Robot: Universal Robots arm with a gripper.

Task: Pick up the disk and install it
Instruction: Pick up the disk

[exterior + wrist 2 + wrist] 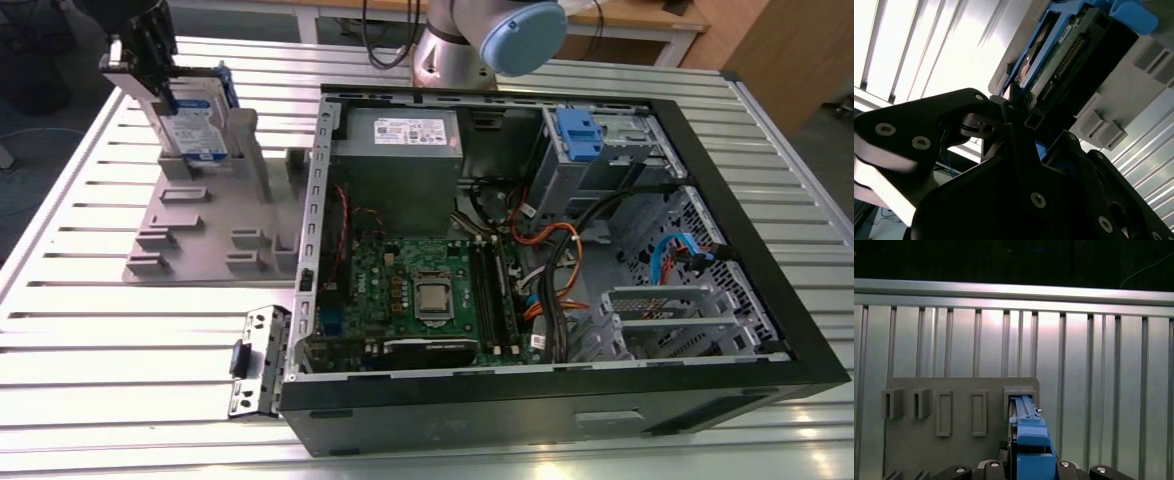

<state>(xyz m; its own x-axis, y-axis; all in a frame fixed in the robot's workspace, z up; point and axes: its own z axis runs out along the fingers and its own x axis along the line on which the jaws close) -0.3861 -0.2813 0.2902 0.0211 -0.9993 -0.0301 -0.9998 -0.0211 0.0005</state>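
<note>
The disk (191,115), a silver drive with a white-and-blue label in a blue carrier, stands on edge in a slot of the grey holder (200,235) at the exterior view's left. My gripper (140,60) is at the disk's upper end, with the black fingers (1010,107) pressed against the carrier's sides, so it looks shut on the disk. The second wrist view shows the disk's (1064,50) connector edge and circuit board. In the first wrist view the blue carrier (1029,440) runs from between the fingers down into the holder's slot (1019,392).
An open computer case (747,300) lies on the slatted metal table (80,330), to the holder's right in the exterior view. It holds a grey power-supply box (396,160), a motherboard (427,290), cables and a blue-latched drive bay (577,130). The arm's base (481,40) stands behind the case.
</note>
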